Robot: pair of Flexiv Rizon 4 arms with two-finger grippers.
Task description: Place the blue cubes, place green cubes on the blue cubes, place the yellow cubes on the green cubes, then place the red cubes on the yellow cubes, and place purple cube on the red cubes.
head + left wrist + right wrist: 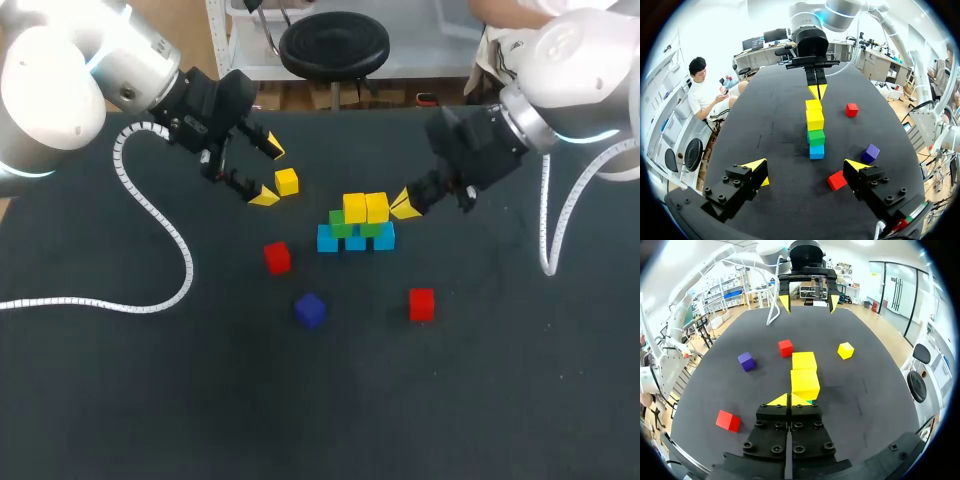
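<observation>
At the table's middle stands a pyramid: blue cubes at the base, green cubes on them, two yellow cubes on top. My right gripper is shut and empty, its tips right beside the nearer top yellow cube. My left gripper hangs open to the pyramid's left, and a loose yellow cube lies by one fingertip, partly hidden in the left wrist view. Two red cubes and a purple cube lie in front of the pyramid.
A white ribbed cable from my left arm snakes over the table's left part. Another cable hangs from my right arm at the right. The dark tabletop stretches bare toward the front edge.
</observation>
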